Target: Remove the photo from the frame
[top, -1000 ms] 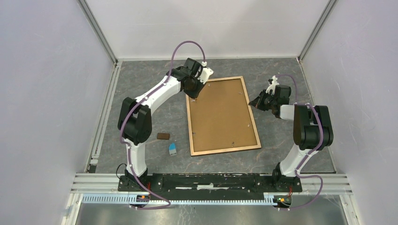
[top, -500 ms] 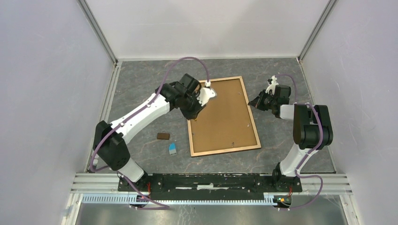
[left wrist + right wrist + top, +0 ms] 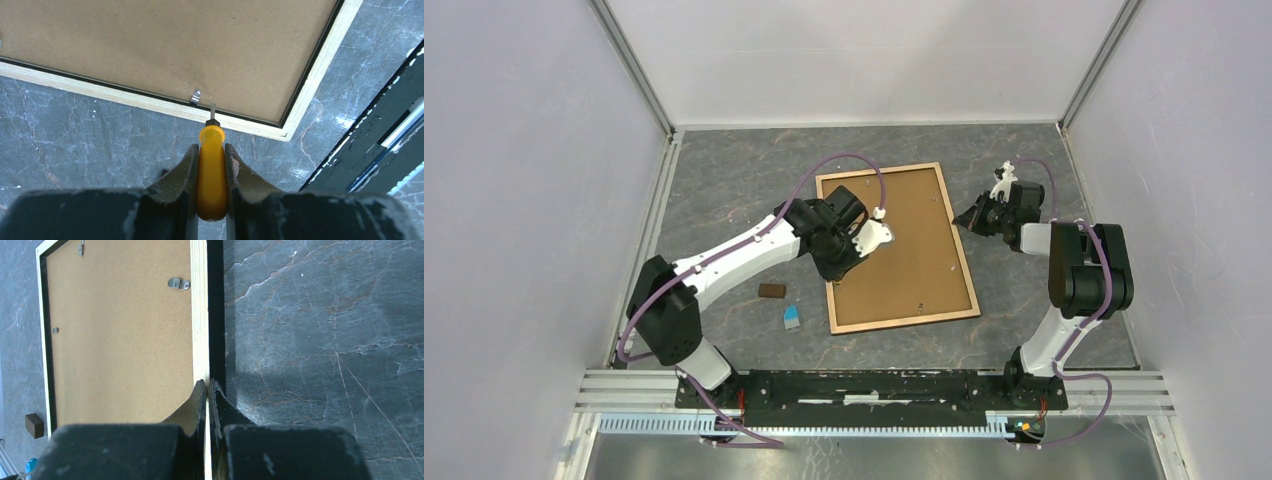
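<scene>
My left hand grips a yellow-handled screwdriver, tip beside the metal clip on the face-down, wood-rimmed picture frame; the photo is hidden inside. At its rim, my right hand is closed on nothing. A slip could gouge the brown backing board.

Bright, even light falls from above, and the pale walls in the top view look slightly washed out. The arms throw only soft shadows on the grey table. In the wrist views the left gripper, the screwdriver handle and the right gripper blur near the lens. A dark shadow lines the right edge of the frame.
</scene>
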Controlling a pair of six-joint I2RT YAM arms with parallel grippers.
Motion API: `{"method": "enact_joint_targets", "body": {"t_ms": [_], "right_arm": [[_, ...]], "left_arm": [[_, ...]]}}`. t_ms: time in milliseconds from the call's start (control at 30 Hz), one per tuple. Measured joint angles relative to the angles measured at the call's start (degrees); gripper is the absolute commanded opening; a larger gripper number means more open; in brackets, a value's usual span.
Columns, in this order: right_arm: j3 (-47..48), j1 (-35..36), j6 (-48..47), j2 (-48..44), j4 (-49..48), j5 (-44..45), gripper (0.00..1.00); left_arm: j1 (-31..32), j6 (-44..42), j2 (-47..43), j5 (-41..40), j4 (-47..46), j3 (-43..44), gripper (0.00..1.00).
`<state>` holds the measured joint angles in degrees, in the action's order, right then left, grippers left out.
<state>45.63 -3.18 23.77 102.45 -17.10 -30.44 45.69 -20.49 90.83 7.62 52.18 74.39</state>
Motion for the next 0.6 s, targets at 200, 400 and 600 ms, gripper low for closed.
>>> {"method": "enact_joint_targets", "body": {"t_ms": [200, 400, 600], "right_arm": [[0.00, -0.04, 0.00, 0.02, 0.00, -0.09, 0.00], [0.00, -0.20, 0.00, 0.17, -0.15, -0.48, 0.00], [0.00, -0.33, 0.02, 0.33, -0.28, -0.83, 0.00]], "left_arm": [[0.42, -0.07, 1.11, -1.92, -0.04, 0.00, 0.02], [0.42, -0.11, 1.68, -3.26, -0.68, -0.74, 0.02], [0.63, -0.09, 1.70, -4.59, -1.55, -1.29, 0.02]]}}
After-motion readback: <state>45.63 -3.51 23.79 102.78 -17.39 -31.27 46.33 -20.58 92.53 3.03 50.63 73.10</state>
